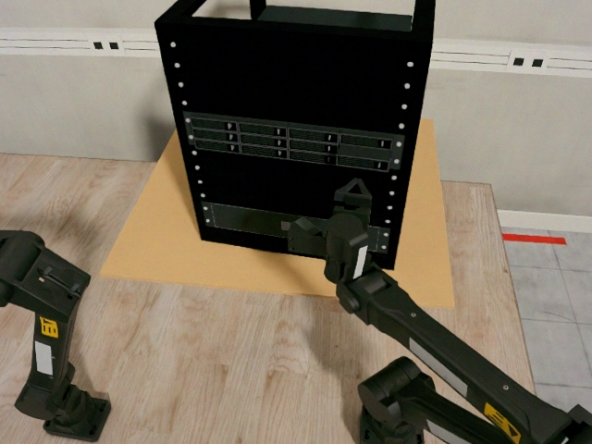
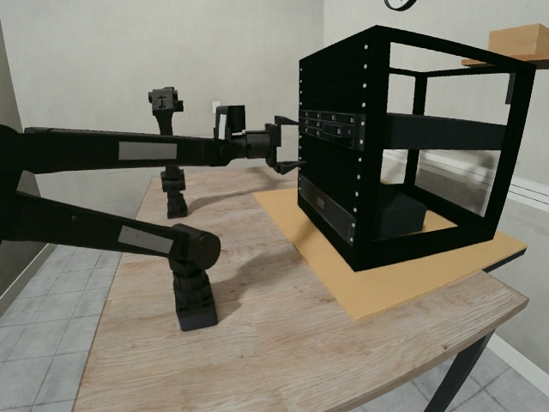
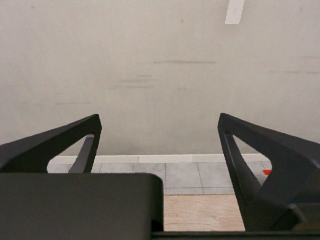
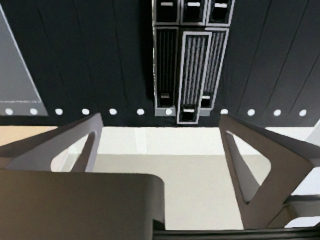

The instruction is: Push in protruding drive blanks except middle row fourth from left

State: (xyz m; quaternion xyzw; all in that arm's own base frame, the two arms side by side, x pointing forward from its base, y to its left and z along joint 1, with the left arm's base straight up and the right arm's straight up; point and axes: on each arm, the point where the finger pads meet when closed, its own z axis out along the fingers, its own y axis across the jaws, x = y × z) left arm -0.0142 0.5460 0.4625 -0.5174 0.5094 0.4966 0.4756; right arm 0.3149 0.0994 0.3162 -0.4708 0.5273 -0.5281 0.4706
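A pale wood bench (image 1: pixel 229 344) (image 2: pixel 266 354) (image 3: pixel 200 212) holds a tan board (image 1: pixel 143 248) (image 2: pixel 354 305). In the top view, the black rack (image 1: pixel 414 109) (image 2: pixel 377 88) (image 4: pixel 120 60) stands on it, near 12 o'clock. The middle row's fourth blank (image 1: pixel 363 153) (image 2: pixel 339 130) (image 4: pixel 192 75) pokes out, at 3 o'clock in its block. The right jaws (image 1: pixel 329 205) (image 2: pixel 300 142) are wide open, with nothing in them. The left jaws are open too.

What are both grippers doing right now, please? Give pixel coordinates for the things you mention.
Left gripper (image 3: pixel 160 117): open, holding nothing.
Right gripper (image 2: pixel 298 141) (image 4: pixel 160 119): open, nothing between its fingers, facing the black metal rack (image 1: pixel 287 71) (image 2: pixel 372 177) (image 4: pixel 125 60).
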